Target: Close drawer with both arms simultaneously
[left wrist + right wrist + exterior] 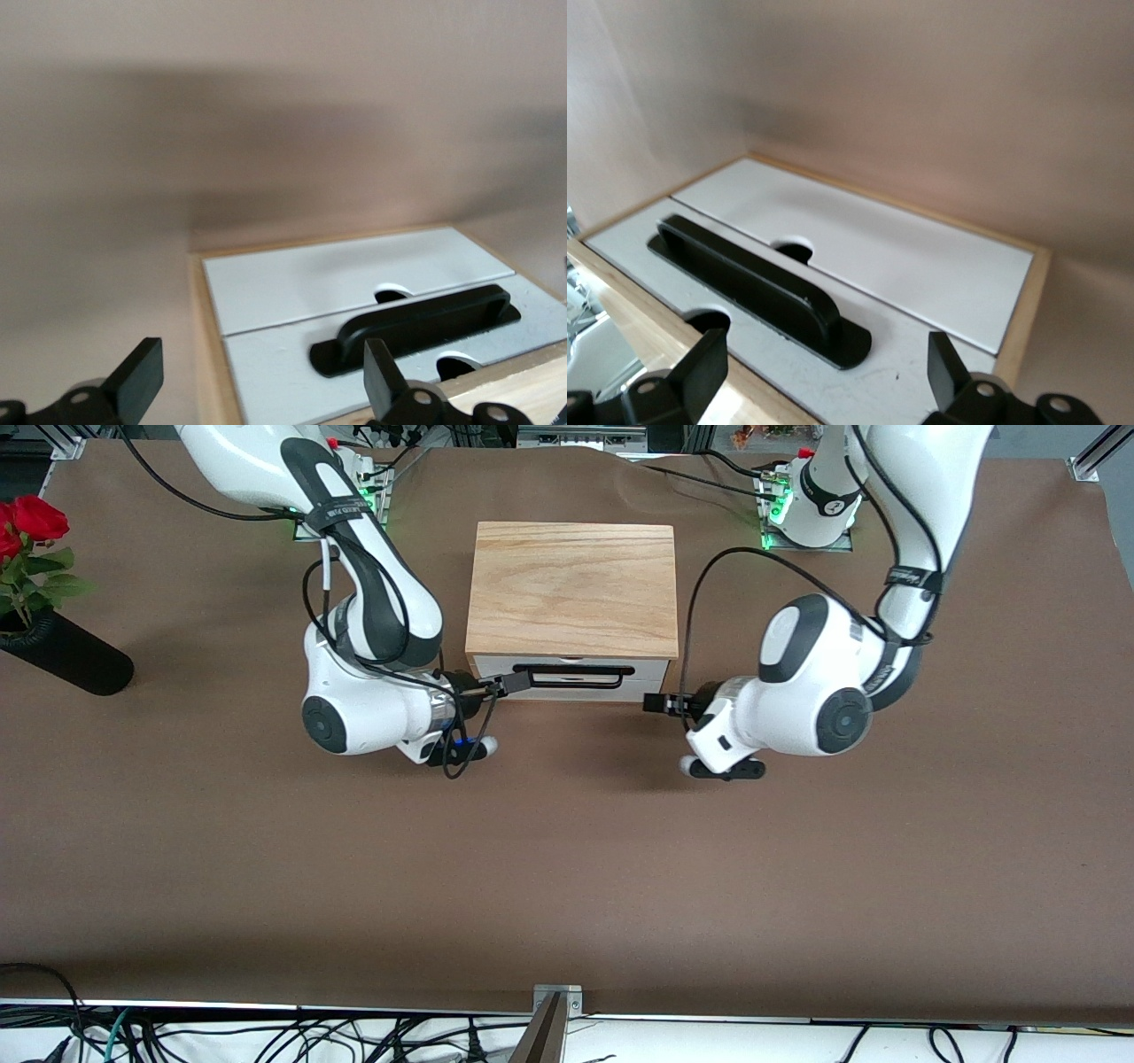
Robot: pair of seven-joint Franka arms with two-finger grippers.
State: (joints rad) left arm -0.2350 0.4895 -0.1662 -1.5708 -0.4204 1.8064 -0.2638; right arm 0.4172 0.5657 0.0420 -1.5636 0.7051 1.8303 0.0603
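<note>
The drawer (569, 671) sits at the middle of the front view, flush in the front of the oak box (572, 590) on the brown tabletop (567, 868). The right gripper (516, 683) is at the handle's end toward the right arm; the left gripper (657, 702) is at the box's lower corner toward the left arm.

In the left wrist view, the drawer's black handle (416, 328) fills the lower right, jaws spread wide, holding nothing.

In the right wrist view, the handle runs across the lower left, jaws likewise wide apart and empty.
</note>
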